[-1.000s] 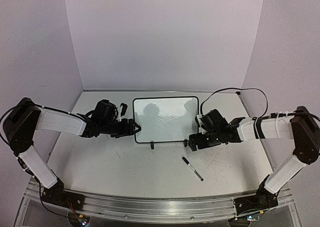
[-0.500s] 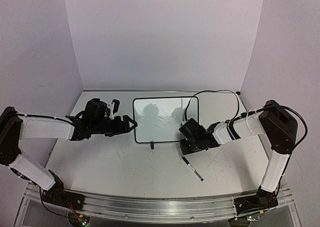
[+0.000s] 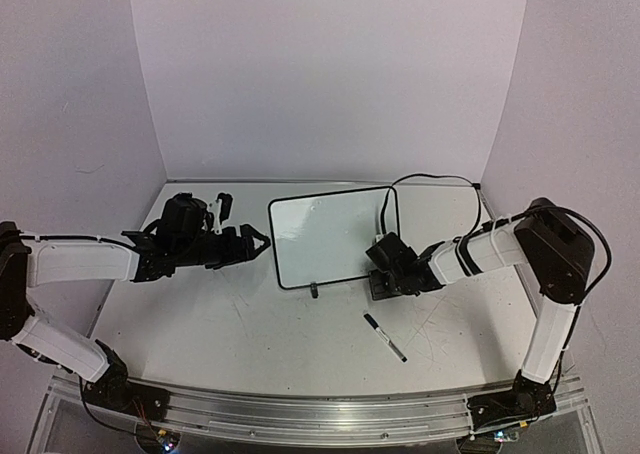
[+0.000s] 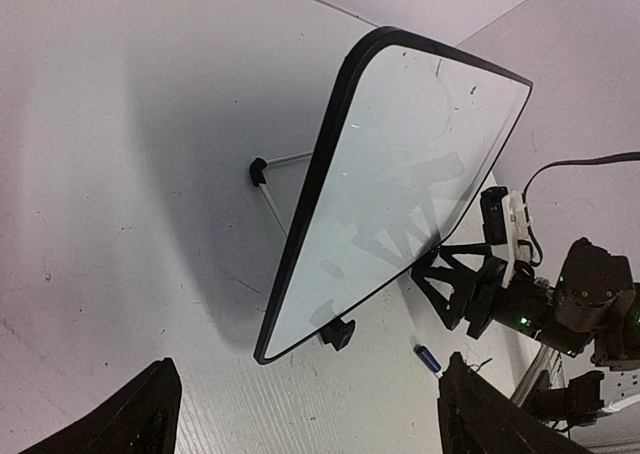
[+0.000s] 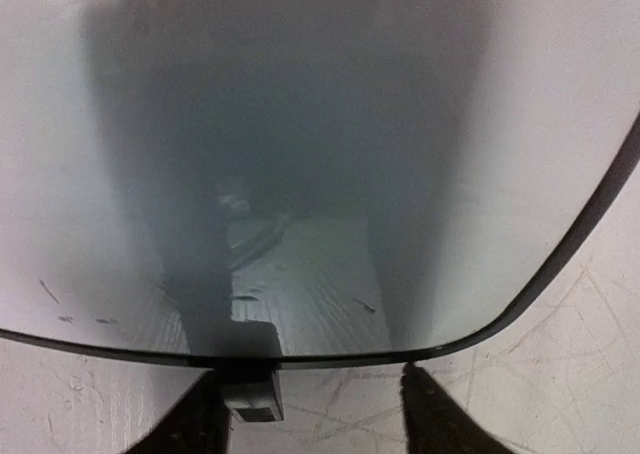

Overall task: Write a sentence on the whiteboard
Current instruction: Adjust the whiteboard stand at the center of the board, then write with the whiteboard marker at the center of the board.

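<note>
On the white tabletop (image 3: 230,324) we find the blank whiteboard (image 3: 325,239) propped centrally between the wide-open left gripper (image 3: 258,244) and the part-open right gripper (image 5: 315,414) at its lower edge, whose nudge could topple it.

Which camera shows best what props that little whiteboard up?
The left wrist view: the wire stand shows behind the tilted whiteboard. From the top view the board hides it; the right wrist view shows only the board's face and one foot.
</note>
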Motion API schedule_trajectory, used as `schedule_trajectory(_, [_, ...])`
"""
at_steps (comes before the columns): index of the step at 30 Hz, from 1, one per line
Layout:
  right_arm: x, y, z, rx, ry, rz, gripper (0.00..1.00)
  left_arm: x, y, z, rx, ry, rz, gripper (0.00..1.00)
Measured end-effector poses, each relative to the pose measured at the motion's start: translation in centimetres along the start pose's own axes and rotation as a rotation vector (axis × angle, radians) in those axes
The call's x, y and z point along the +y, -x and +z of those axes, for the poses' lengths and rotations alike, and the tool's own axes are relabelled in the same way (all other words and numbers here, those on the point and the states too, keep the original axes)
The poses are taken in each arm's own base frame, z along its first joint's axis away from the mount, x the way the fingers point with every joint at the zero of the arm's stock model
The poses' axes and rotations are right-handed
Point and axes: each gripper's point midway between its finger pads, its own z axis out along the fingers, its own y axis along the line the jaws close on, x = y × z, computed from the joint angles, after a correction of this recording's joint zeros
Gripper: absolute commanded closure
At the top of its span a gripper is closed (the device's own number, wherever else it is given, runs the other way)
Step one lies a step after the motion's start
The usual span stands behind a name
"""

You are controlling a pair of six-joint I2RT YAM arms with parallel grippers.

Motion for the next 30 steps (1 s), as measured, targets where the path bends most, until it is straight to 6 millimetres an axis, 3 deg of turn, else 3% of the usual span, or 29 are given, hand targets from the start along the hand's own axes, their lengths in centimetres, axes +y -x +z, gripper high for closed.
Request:
schedule_trajectory(2, [0.1, -0.4, -0.9, 0.012, 0.034, -0.026, 0.02, 0.1, -0.1, 0.0, 0.004, 0.004, -0.001, 0.1])
schedule_trajectory(5, [1.3, -1.4, -4.1, 0.045, 0.157, -0.071, 0.02, 0.1, -0.2, -0.1, 0.008, 0.004, -0.001, 0.1])
schedule_trajectory(9, [4.1, -2.6, -8.6, 0.082, 0.343, -0.132, 0.02, -0.1, -0.3, -0.1, 0.015, -0.006, 0.001, 0.1])
schedule_trajectory(11, [5.4, -4.3, -9.7, 0.12, 0.394, -0.174, 0.02, -0.3, -0.4, -0.1, 0.023, -0.016, 0.003, 0.12])
schedule_trajectory(16, [5.2, -8.7, -9.9, 0.248, 0.403, -0.246, 0.22, -1.1, -0.8, -0.3, 0.047, -0.056, 0.007, 0.15])
schedule_trajectory(19, [4.9, -9.3, -9.6, 0.268, 0.389, -0.265, 0.34, -1.8, -0.7, -0.7, 0.048, -0.083, 0.014, 0.16])
schedule_trajectory(26, [5.2, -11.4, -8.5, 0.303, 0.34, -0.343, 0.49, -3.7, -0.2, -2.1, 0.028, -0.14, 0.024, 0.2])
schedule_trajectory(30, [5.3, -11.3, -8.2, 0.269, 0.289, -0.365, 0.68, -4.3, 0.0, -2.7, 0.021, -0.154, 0.03, 0.23])
